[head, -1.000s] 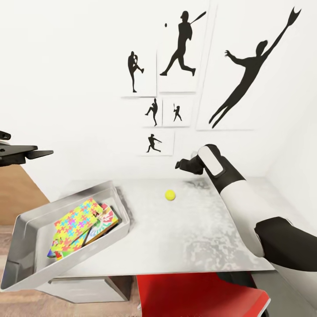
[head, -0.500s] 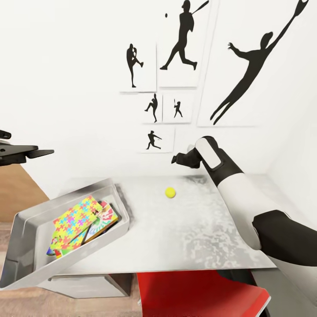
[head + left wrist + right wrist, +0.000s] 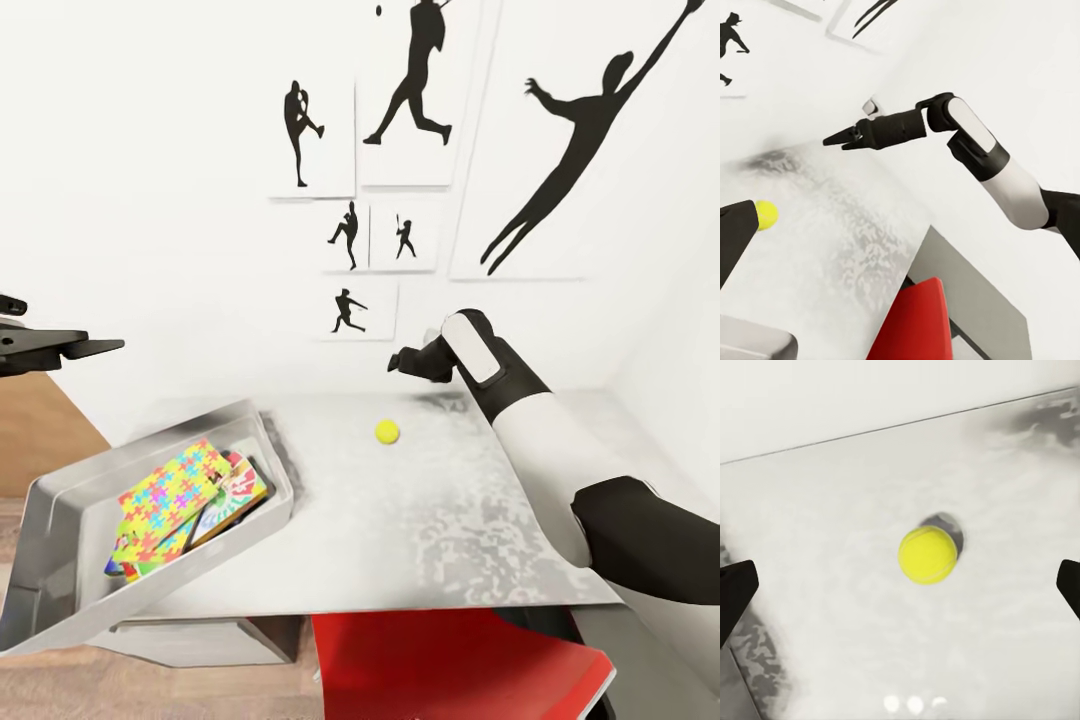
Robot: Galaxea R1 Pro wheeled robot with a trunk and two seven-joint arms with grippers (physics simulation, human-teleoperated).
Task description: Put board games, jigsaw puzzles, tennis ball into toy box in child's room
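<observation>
The tennis ball (image 3: 387,431) lies on the light grey table (image 3: 450,530) toward its back; it is also centred in the right wrist view (image 3: 928,554). My right gripper (image 3: 397,362) hovers just above and behind the ball, open, its fingertips (image 3: 735,592) spread wide on either side of it. The toy box (image 3: 60,560) sits at the table's left end, holding a jigsaw puzzle (image 3: 165,490) lying over a board game (image 3: 238,492). My left gripper (image 3: 95,347) hangs at the far left, above the box, with nothing in it.
A red chair (image 3: 450,665) is tucked under the table's front edge. The white drawer unit (image 3: 200,640) stands below the toy box. Black ball-player pictures (image 3: 410,90) hang on the white wall behind the table.
The whole picture has shifted slightly, so the camera moved. My right gripper has edged a little left, closer over the ball. The ball and toy box stay put.
</observation>
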